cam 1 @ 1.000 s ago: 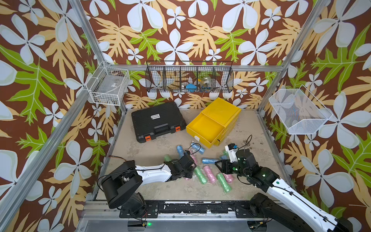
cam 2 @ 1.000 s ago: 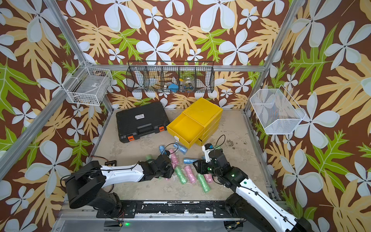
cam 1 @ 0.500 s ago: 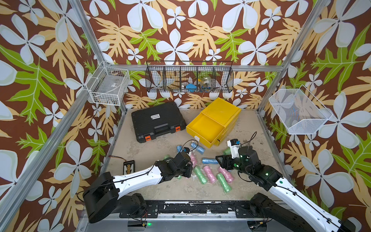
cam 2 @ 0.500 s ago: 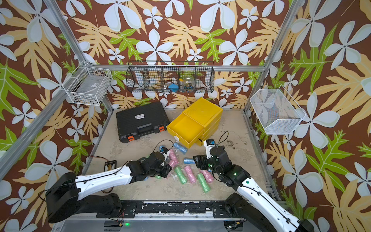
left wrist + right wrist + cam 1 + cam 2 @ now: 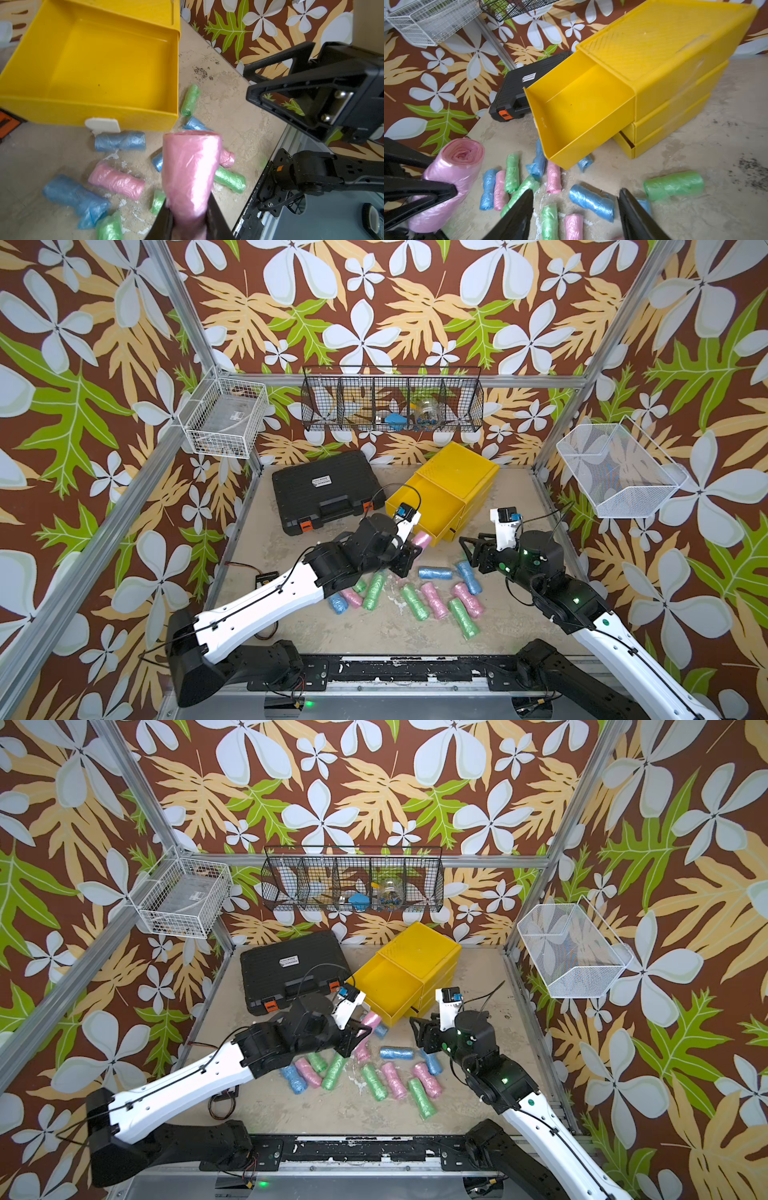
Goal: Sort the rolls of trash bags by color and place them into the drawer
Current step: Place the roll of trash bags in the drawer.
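Note:
My left gripper (image 5: 417, 546) is shut on a pink roll (image 5: 422, 539), held off the floor just in front of the open yellow drawer (image 5: 428, 506). The left wrist view shows that pink roll (image 5: 191, 166) pinched between the jaws, with the empty drawer (image 5: 87, 113) beyond. My right gripper (image 5: 468, 548) stands open with nothing in it, to the right of the drawer; in the right wrist view its jaws (image 5: 576, 190) frame a blue roll (image 5: 591, 202) on the floor. Several pink, green and blue rolls (image 5: 415, 603) lie loose on the floor.
A shut black tool case (image 5: 324, 489) lies left of the yellow drawer unit (image 5: 465, 464). Wire baskets hang on the left wall (image 5: 224, 423), back wall (image 5: 392, 400) and right wall (image 5: 619, 468). A small black device (image 5: 266, 578) with a cable lies under my left arm.
My left gripper has shut on the pink roll among the pile and lifted it toward the drawer's front. My right gripper has opened wider and shifted slightly back.

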You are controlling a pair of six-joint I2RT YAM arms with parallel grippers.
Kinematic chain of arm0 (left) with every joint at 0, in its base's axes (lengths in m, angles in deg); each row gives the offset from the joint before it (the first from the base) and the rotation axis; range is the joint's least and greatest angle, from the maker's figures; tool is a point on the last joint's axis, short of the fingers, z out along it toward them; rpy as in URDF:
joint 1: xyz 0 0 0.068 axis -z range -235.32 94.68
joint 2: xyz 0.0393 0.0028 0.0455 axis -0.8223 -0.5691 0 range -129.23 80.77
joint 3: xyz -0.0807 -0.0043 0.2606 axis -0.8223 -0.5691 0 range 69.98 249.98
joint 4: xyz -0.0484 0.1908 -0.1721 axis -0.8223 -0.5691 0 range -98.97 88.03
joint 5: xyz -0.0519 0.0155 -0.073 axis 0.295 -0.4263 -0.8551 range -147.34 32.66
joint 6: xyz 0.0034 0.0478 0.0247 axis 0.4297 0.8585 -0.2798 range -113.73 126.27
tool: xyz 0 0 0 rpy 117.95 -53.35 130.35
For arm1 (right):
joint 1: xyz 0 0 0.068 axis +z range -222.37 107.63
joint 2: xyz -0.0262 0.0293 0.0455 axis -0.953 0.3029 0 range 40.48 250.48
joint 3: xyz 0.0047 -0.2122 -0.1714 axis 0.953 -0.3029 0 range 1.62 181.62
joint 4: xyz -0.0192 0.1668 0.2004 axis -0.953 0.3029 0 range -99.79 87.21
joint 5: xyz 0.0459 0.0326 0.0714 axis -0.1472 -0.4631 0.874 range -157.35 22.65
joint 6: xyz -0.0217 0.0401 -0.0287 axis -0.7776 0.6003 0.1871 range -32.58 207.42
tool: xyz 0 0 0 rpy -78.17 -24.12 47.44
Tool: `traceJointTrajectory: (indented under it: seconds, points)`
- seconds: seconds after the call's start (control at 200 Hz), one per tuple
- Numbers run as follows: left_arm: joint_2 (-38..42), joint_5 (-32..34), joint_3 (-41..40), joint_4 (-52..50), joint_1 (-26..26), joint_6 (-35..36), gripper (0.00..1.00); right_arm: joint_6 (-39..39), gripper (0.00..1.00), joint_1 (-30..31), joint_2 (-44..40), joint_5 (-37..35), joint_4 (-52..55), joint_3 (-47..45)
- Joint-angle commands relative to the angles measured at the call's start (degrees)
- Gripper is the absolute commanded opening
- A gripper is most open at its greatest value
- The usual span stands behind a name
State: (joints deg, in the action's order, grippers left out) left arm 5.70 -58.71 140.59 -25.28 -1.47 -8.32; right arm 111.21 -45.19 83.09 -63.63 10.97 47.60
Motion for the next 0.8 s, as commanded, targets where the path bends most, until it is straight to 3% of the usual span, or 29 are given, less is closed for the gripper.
traceJointTrajectory:
  seconds: [0.0, 0.135, 0.355, 0.516, 0.796]
  points:
    - [-7.5, 1.1, 9.4, -3.4, -0.2, 7.4, 0.22, -0.9, 0.67, -3.7, -1.0, 3.3, -2.9, -0.1]
    - [-19.1, 0.4, 22.5, -7.3, -2.0, 9.1, 0.21, -0.9, 0.67, -6.9, -1.3, 5.7, -4.2, -1.5]
    - [-30.6, -0.8, 34.2, -8.7, -4.1, 10.1, 0.21, -0.6, 0.67, -8.0, -2.3, 6.2, -4.5, -3.1]
    - [-34.1, -1.4, 36.8, -8.7, -5.1, 10.1, 0.21, -1.2, 0.67, -8.2, -2.4, 6.6, -3.7, -2.7]
    - [-33.7, -2.9, 33.3, -8.1, -6.4, 9.2, 0.24, -2.3, 0.67, -8.7, -2.1, 5.3, -3.4, -1.3]
